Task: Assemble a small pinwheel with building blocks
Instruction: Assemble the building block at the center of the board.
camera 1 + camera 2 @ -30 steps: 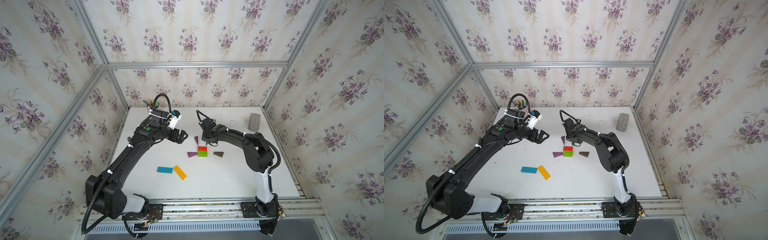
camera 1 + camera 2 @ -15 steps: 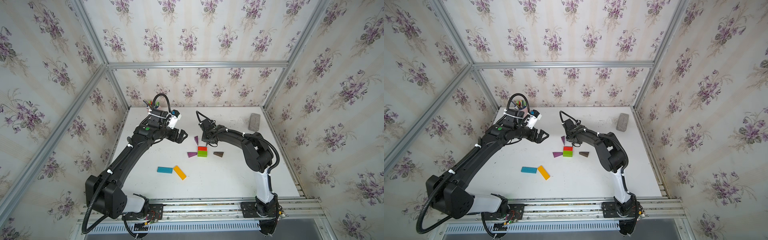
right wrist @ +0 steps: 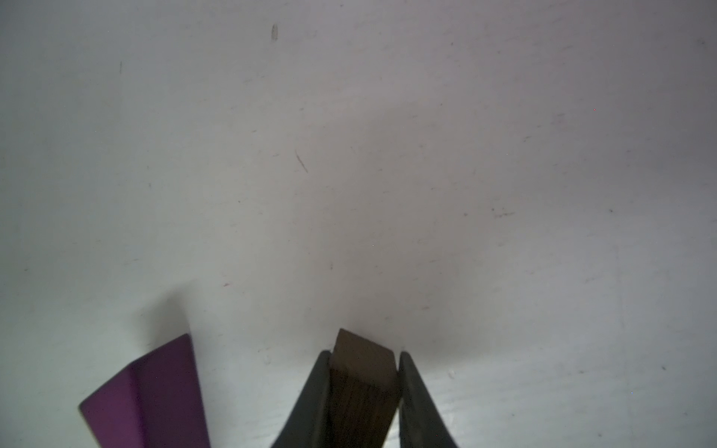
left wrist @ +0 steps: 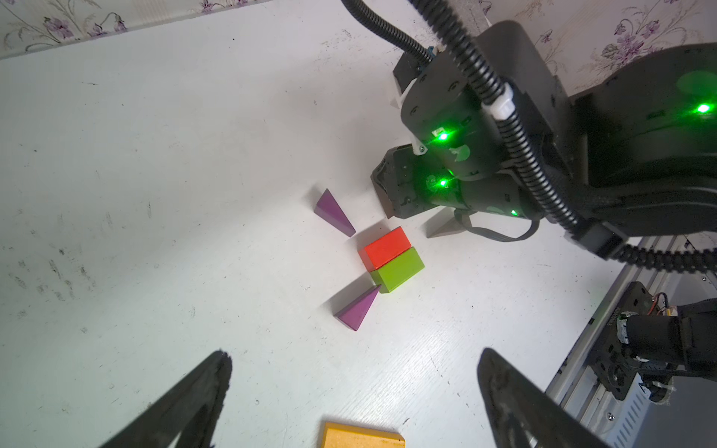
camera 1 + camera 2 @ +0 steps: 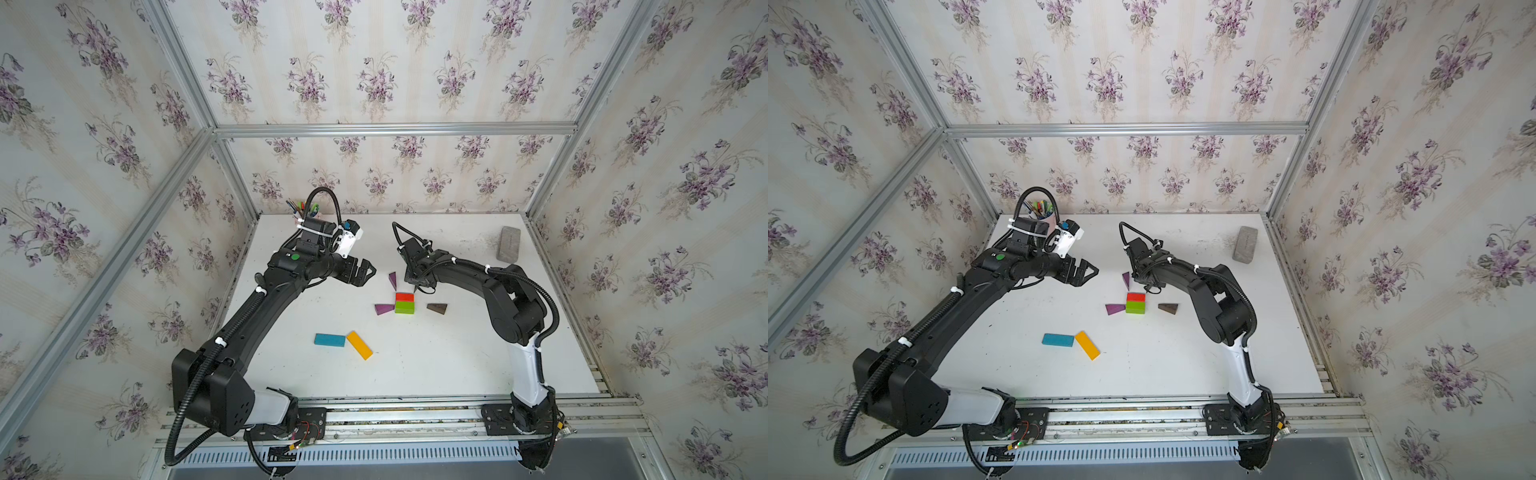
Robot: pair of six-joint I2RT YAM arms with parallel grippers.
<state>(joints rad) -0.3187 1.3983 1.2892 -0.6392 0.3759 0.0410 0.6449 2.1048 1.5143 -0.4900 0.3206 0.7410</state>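
Observation:
A red block (image 5: 404, 296) and a green block (image 5: 404, 307) lie joined at mid-table. One purple wedge (image 5: 384, 309) touches the green block's left side. Another purple wedge (image 5: 392, 280) lies just behind the pair. A brown wedge (image 5: 437, 308) rests to their right. My right gripper (image 3: 364, 355) is shut on a second brown wedge (image 3: 364, 372), low over the table behind the red block, beside the rear purple wedge (image 3: 155, 395). My left gripper (image 4: 355, 353) hangs open and empty to the left (image 5: 365, 272). The blue bar (image 5: 329, 340) and yellow bar (image 5: 360, 345) lie nearer the front.
A grey slab (image 5: 508, 244) lies at the back right. A pen cup (image 5: 1050, 220) stands in the back left corner behind my left wrist. Walls close three sides, and a metal rail (image 5: 415, 405) runs along the front edge.

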